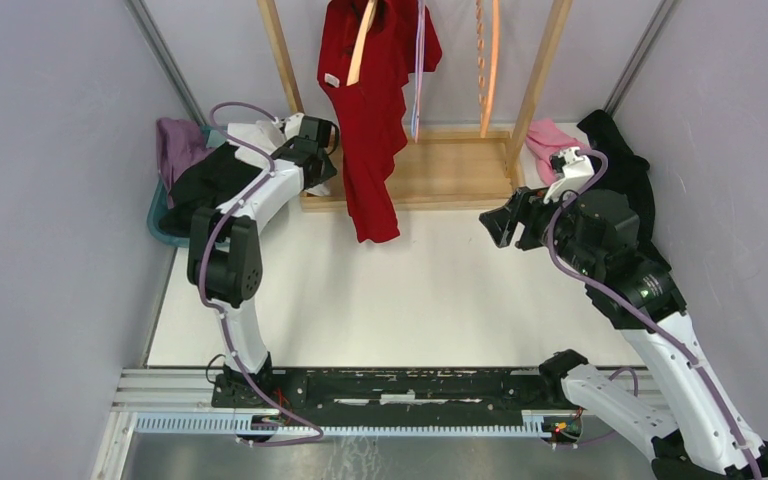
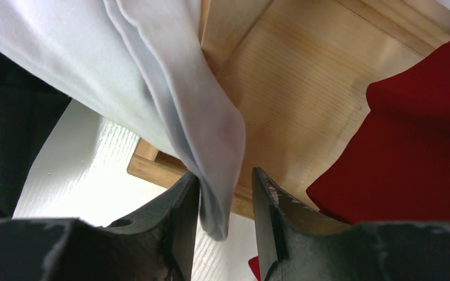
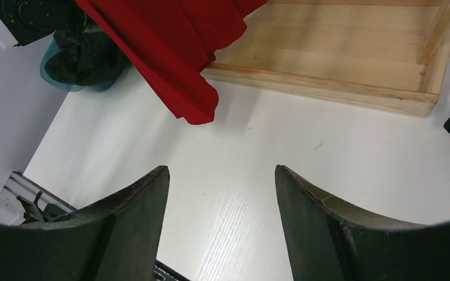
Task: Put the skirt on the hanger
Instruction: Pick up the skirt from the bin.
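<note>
My left gripper (image 2: pixel 224 174) has its jaws partly apart around a hanging fold of pale cloth (image 2: pixel 170 88). The cloth touches one finger and is clear of the other, so it is not clamped. I take this cloth for the skirt; it hangs above the wooden rack base (image 2: pixel 304 88), beside a red garment (image 2: pixel 422 152). It looks light, soft and slippery, so I would pinch a thick doubled edge. My right gripper (image 3: pixel 221 167) is spread apart and empty over the worktop (image 3: pixel 269 134).
</note>
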`<act>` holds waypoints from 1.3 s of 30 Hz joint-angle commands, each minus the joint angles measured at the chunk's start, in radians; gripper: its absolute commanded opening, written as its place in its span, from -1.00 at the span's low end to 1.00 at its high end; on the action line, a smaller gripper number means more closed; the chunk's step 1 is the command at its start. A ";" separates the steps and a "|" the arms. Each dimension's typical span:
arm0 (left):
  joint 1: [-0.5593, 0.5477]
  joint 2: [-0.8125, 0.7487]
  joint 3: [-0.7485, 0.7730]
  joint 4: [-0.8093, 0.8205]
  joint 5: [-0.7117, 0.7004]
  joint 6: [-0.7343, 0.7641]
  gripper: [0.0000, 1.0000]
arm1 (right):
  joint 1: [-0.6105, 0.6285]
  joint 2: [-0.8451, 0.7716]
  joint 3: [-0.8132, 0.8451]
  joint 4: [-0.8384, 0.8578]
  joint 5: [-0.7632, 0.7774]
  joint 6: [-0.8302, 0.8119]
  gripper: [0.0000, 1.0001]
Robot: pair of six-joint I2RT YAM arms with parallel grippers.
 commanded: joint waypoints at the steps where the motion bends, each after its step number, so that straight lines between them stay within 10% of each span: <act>1: 0.008 0.011 0.022 0.032 -0.022 -0.003 -0.18 | -0.010 -0.009 -0.009 0.059 -0.006 -0.018 0.44; 6: 0.018 0.019 0.022 0.017 0.014 0.014 -0.92 | -0.016 -0.011 -0.016 0.064 -0.022 -0.011 0.44; 22: 0.024 -0.316 0.372 -0.301 0.060 0.113 -0.93 | -0.019 -0.024 0.049 0.026 -0.198 0.032 0.43; 39: 0.023 -0.510 0.583 -0.391 0.620 0.023 -0.93 | -0.018 -0.039 0.019 0.061 -0.568 0.005 0.35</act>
